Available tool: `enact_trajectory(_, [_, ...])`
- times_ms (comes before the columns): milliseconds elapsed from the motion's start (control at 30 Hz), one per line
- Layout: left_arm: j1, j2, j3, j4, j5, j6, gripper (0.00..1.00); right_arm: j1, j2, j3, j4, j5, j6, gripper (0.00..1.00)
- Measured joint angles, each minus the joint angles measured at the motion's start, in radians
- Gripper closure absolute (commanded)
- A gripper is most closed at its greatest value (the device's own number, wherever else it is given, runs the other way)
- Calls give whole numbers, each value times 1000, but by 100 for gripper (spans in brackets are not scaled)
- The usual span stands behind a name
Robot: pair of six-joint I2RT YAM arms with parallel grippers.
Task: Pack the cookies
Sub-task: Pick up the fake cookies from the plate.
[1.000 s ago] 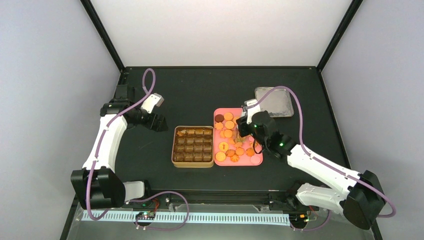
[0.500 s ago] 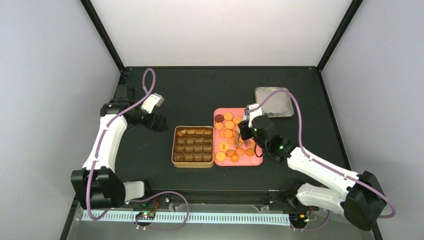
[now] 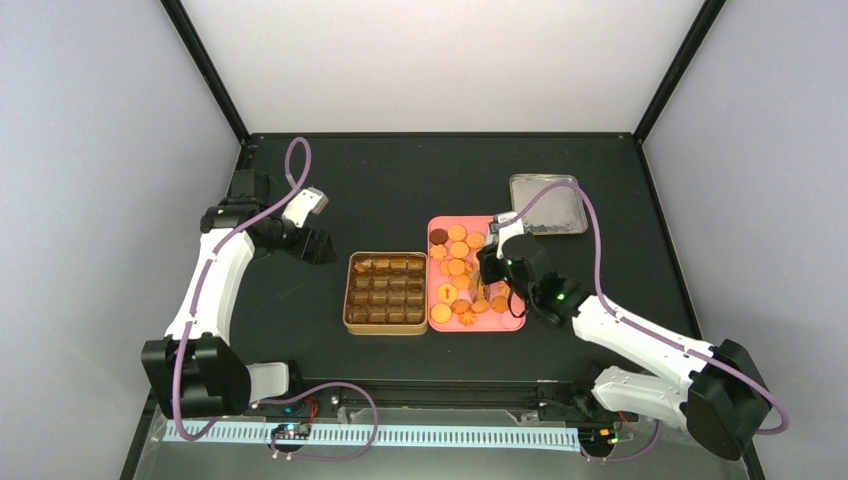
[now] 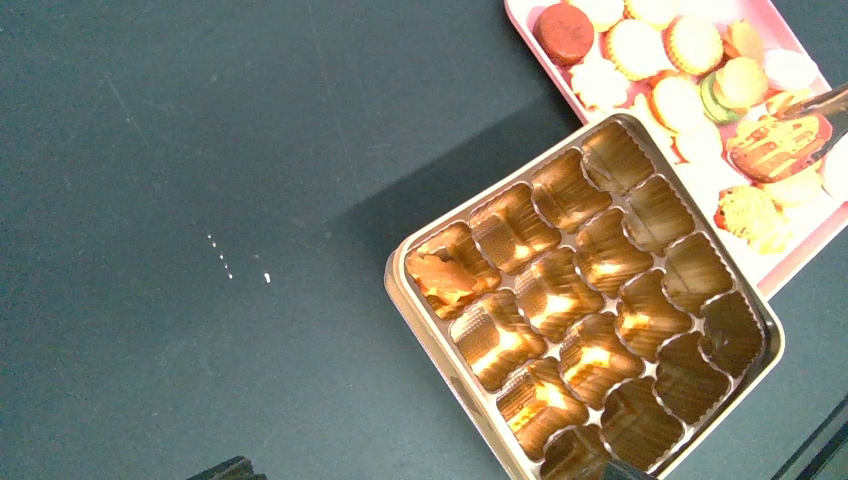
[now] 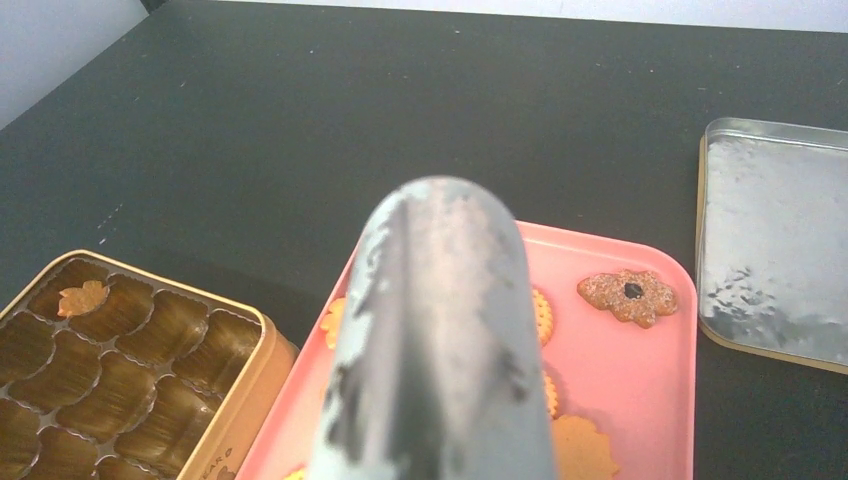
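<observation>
Several cookies (image 3: 455,268), mostly round and orange-golden, lie on a pink tray (image 3: 515,322); they also show in the left wrist view (image 4: 690,45). One leaf-shaped cookie (image 4: 445,275) sits in the far left compartment of the gold tin (image 3: 347,295). My right gripper (image 3: 492,268) is shut on metal tongs (image 5: 440,330) and holds them low over the tray. The tong tips (image 4: 815,105) straddle a brown drizzled cookie (image 4: 775,145). My left gripper (image 3: 318,246) hangs open and empty beyond the tin's far left corner; only a dark fingertip (image 4: 228,467) shows.
The tin's silver lid (image 3: 548,204) lies on the table at the tray's far right corner. A brown flower-shaped cookie (image 5: 628,295) lies near the tray's far right rim. The tin touches the tray's left side. Dark table surrounds them.
My right gripper has shifted slightly nearer and to the left with the tongs, lower over the tray's middle. The left arm has not moved.
</observation>
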Motion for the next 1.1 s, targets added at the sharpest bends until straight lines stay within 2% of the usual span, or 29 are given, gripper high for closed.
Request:
enact_trajectory(900, [0, 0, 0, -16, 2, 5, 10, 0, 3, 132, -23, -24, -56, 99])
enact_trajectory(1100, [3, 0, 0, -16, 2, 8, 10, 0, 11, 124, -24, 1, -57, 79])
